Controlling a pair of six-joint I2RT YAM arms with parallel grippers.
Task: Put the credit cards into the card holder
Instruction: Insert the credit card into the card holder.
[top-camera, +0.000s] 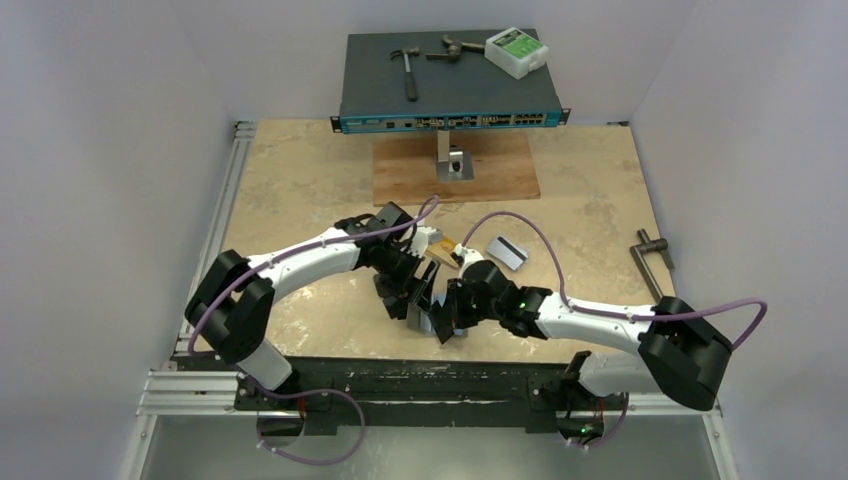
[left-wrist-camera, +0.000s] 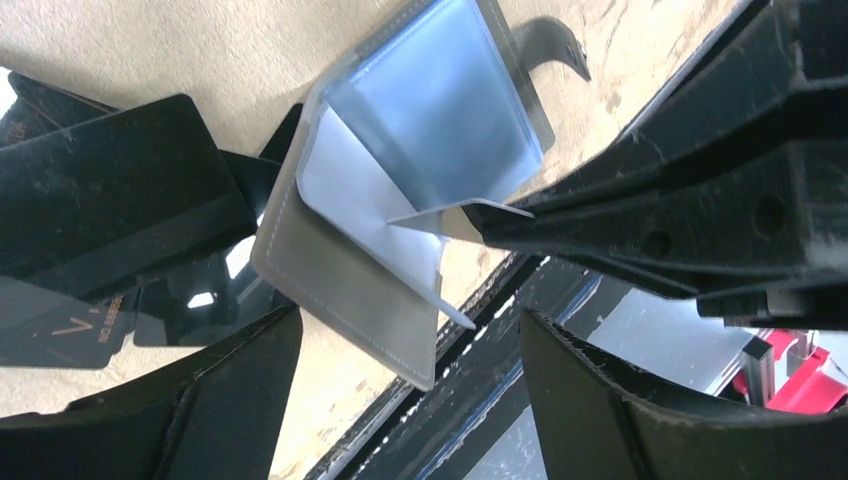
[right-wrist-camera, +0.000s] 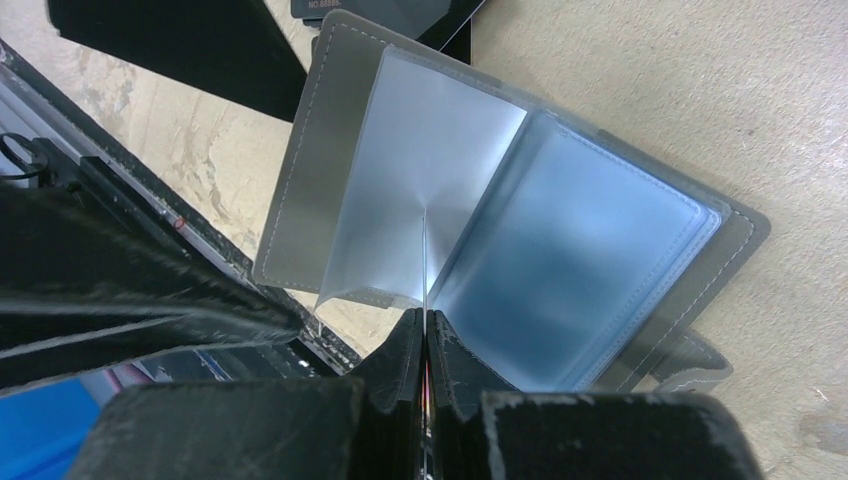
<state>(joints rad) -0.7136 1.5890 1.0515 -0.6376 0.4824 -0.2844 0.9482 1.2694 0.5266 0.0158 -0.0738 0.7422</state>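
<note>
Card holder (right-wrist-camera: 312, 170) lies spread open on the table (top-camera: 300, 170) near its front edge, right gripper (right-wrist-camera: 425, 335) clenched on its clear inner leaf (right-wrist-camera: 400, 180), left gripper (left-wrist-camera: 410, 335) jaws apart over it, empty.

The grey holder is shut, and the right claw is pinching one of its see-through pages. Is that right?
No, the holder is open, not shut; the right wrist view shows it. The right claw is pinching one of its see-through pages.

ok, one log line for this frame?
right gripper: shut on card holder sleeve | left gripper: open, empty | credit cards: loose on table
</note>
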